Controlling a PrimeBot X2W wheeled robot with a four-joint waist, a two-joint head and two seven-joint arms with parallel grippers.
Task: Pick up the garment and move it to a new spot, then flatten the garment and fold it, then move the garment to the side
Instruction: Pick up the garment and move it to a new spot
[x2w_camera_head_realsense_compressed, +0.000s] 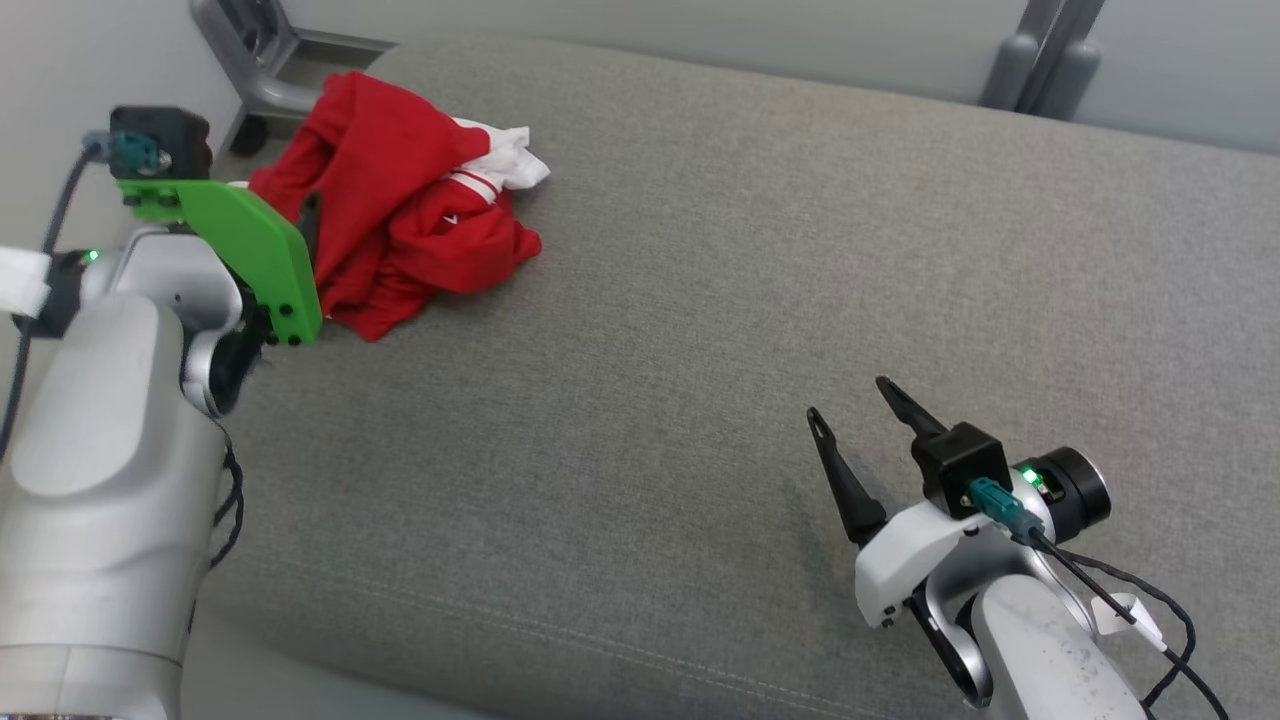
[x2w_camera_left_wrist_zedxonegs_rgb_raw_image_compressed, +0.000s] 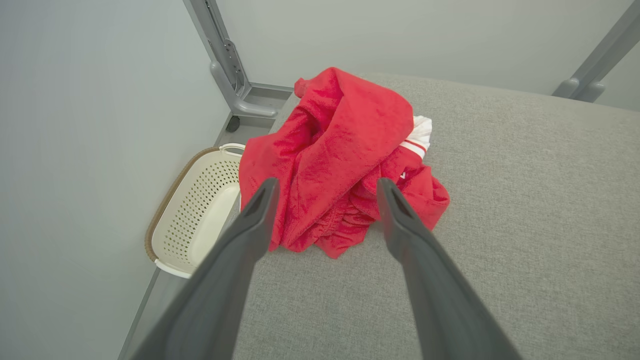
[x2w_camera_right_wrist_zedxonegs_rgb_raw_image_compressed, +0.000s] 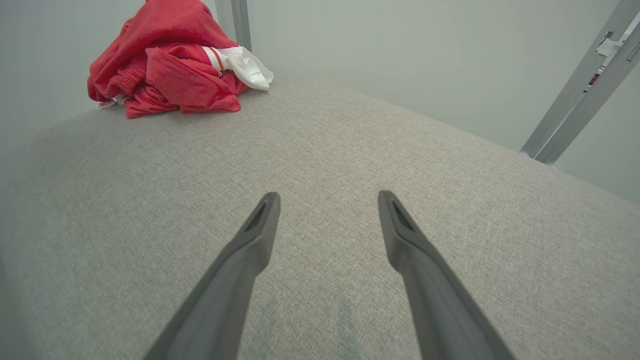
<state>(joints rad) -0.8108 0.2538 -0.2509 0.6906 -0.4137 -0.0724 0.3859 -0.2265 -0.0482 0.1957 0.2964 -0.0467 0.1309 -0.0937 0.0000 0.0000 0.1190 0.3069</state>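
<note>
Garment (x2w_camera_head_realsense_compressed: 400, 200), seemingly one, left tool (x2w_camera_left_wrist_zedxonegs_rgb_raw_image_compressed: 326, 183), right tool (x2w_camera_right_wrist_zedxonegs_rgb_raw_image_compressed: 328, 195), both spread

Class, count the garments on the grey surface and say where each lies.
1: a crumpled red garment at the far left corner of the surface. Its folds may hide more.

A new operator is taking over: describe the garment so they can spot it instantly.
Start from the wide grey upholstered surface and follow it to its far left corner, just ahead of the left gripper. The garment lies there in a crumpled heap, bright red with a white, red-striped trim, unlike the cream perforated basket on the floor beside that corner.
</note>
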